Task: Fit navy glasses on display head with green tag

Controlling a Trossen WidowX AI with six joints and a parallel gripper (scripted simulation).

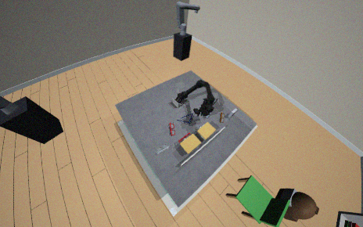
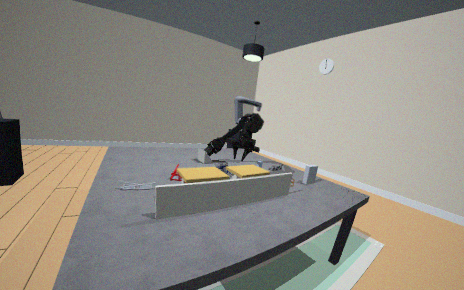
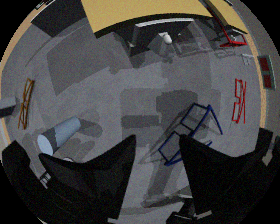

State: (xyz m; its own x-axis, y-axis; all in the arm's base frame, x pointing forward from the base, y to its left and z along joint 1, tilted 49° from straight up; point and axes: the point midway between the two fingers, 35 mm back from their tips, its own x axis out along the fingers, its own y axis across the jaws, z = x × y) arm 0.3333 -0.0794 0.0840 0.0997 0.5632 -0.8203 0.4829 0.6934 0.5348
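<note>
The navy glasses (image 1: pixel 187 119) (image 3: pixel 209 107) lie on the table with their temples spread. My gripper (image 2: pixel 239 159) (image 3: pixel 158 139) is part open and empty, above the table; in the wrist view its right fingertip overlaps the near lens of the glasses, with no grip on them. Two dark display heads with flat yellow tops stand side by side: one head (image 1: pixel 190 143) (image 2: pixel 203 174) has red glasses (image 1: pixel 184 137) (image 3: pixel 233 44) at its front, the other head (image 1: pixel 206 131) (image 2: pixel 248 170) shows a small pale nose (image 3: pixel 166 38) and no glasses. No green tag is visible.
A long pale panel (image 1: pixel 203 146) (image 2: pixel 220 196) stands behind the heads. Another red pair (image 1: pixel 171 129) (image 3: pixel 239 102), brown glasses (image 1: pixel 221 117) (image 3: pixel 26 105) and clear glasses (image 1: pixel 163 149) (image 2: pixel 137 186) lie around. A blue-grey cylinder (image 3: pixel 63 134) and a grey block (image 2: pixel 310 174) (image 3: pixel 5 109) are also there.
</note>
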